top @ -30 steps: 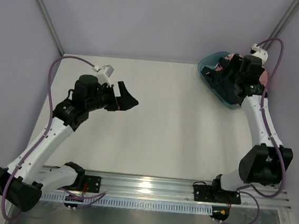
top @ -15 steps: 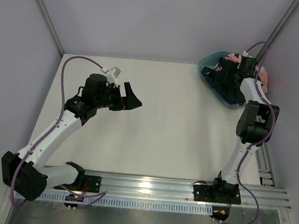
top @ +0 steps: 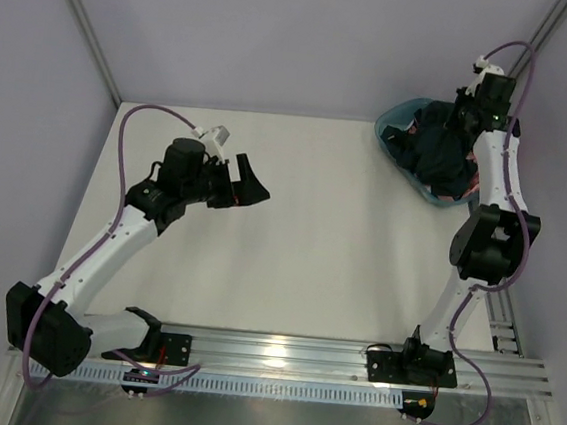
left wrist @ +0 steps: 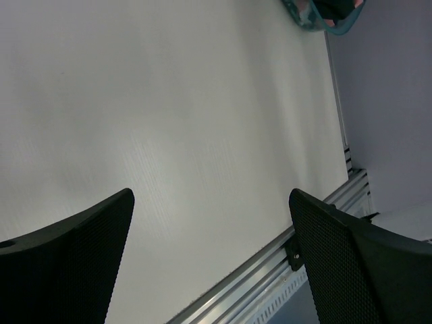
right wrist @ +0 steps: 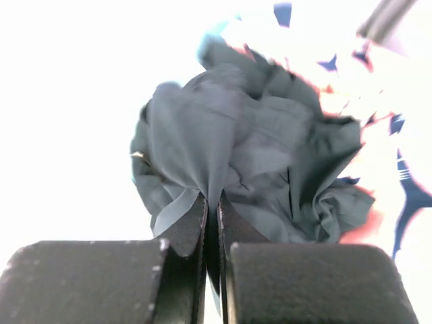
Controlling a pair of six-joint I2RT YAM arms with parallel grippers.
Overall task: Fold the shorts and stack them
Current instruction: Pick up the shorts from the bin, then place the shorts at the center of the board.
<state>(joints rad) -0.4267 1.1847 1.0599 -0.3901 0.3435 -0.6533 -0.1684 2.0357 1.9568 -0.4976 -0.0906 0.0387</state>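
Observation:
The dark navy shorts (top: 438, 152) are bunched in the teal tub (top: 393, 115) at the far right corner, partly pulled upward. My right gripper (top: 471, 112) is above the tub, shut on a pinched fold of the dark shorts (right wrist: 256, 135); its jaws (right wrist: 212, 206) meet with fabric between them. The salmon pink shorts (right wrist: 405, 196) with navy shapes lie under and beside the dark pair, and only a pink edge (top: 465, 197) shows from above. My left gripper (top: 249, 182) hovers open over the left middle of the table, with nothing between its fingers (left wrist: 210, 196).
The tub (left wrist: 324, 19) sits close to the right wall and the back wall. An aluminium rail (left wrist: 270, 283) runs along the table's near edge by the arm bases. White table surface (top: 342, 228) lies between the two arms.
My right gripper went from open to shut on the dark shorts and rose, drawing the fabric up out of the tub. The left arm shifted slightly right, still open.

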